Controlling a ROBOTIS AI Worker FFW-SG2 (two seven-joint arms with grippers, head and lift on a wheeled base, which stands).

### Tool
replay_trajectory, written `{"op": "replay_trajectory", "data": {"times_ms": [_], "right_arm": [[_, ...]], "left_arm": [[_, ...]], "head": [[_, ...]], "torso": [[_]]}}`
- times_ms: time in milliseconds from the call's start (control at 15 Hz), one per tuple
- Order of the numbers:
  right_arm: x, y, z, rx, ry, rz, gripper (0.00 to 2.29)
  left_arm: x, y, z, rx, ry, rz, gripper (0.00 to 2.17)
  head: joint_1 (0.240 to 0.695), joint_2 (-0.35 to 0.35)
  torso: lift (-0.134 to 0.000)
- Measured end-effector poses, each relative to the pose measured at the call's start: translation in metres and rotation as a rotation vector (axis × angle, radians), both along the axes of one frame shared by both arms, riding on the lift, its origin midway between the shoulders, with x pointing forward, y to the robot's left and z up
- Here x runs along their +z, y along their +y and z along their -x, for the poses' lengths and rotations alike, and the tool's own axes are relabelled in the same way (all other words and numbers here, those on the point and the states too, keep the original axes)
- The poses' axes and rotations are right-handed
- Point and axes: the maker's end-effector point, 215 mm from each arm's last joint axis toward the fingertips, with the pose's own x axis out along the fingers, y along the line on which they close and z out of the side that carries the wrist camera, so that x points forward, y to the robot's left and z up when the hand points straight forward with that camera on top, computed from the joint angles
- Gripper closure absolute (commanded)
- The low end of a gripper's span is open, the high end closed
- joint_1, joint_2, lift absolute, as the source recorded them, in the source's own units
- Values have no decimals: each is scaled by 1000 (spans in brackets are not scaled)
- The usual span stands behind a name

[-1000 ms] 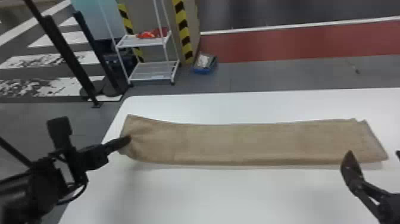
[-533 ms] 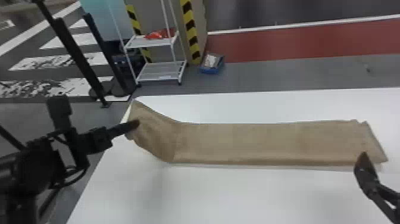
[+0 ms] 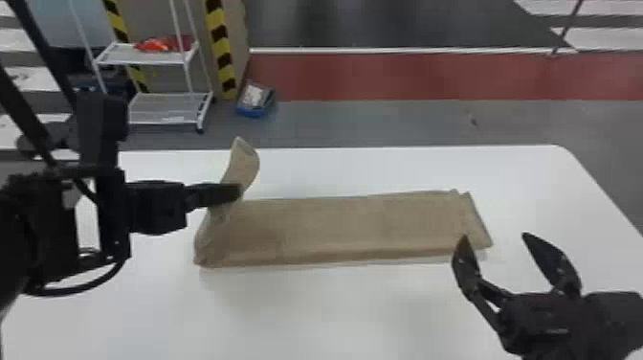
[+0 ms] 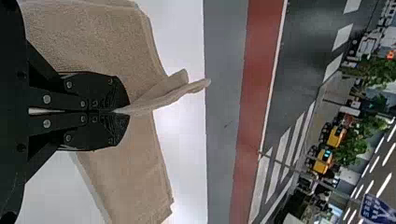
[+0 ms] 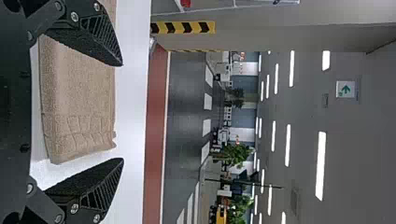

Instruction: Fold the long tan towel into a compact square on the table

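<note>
The tan towel (image 3: 354,230) lies as a long strip across the table, its left end lifted and curled upright. My left gripper (image 3: 237,192) is shut on that raised end. In the left wrist view, the left gripper (image 4: 122,111) pinches an edge of the towel (image 4: 126,172), and a fold of cloth sticks out past the fingertips. Near the towel's right end, on the front side, my right gripper (image 3: 495,235) stands open. The right wrist view has the towel's far end (image 5: 81,126) behind the spread fingers of the right gripper (image 5: 122,112), nothing between them.
The white table (image 3: 335,311) has its rounded far right corner beyond the right gripper. Behind it on the floor stand a white wire shelf (image 3: 162,107) and a blue box (image 3: 256,99). Dark posts (image 3: 24,103) rise at the far left, behind the left arm.
The left gripper has carried the towel's left end up and to the right, so the strip on the table is shorter. The head view has swung to the right.
</note>
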Motion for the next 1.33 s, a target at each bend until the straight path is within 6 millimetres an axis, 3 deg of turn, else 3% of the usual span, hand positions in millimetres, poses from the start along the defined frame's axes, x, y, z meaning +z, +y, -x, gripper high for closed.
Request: {"op": "replay_trajectory", "data": {"times_ms": [267,533,733,1067,1133,1200,1267,1333], "right_arm": [[0,1,0,2,0,-1,174],[-2,1,1,1,4,-1,174],[-4,1,1,2,6,-3,174],[-9,0,1,0,13,-7,174],[-9,0,1,0,14,-7,174],[-10,0,1,0,14,-7,174],[-10,-1,1,-1,14,-7,174],[-10,-1,0,-2,15,-7,174]], "left_arm": [[25,-64,-19,-51,-63,-77,2145],[30,-118,-24,-94,-72,-84,2145],[7,-141,-19,-120,-42,-154,2145],[-44,-159,-16,-130,25,-277,2138],[-47,-163,-17,-136,23,-285,1727],[-47,-166,-16,-143,21,-290,535],[-48,-172,-13,-156,19,-293,-1],[-49,-181,-7,-180,17,-293,-1]], "head": [[695,-127],[695,-180],[695,-218],[695,-244],[695,-247],[695,-251],[695,-255],[695,-263]], "torso": [[-125],[-125],[-125],[-125],[-125],[-125],[-125],[-125]]}}
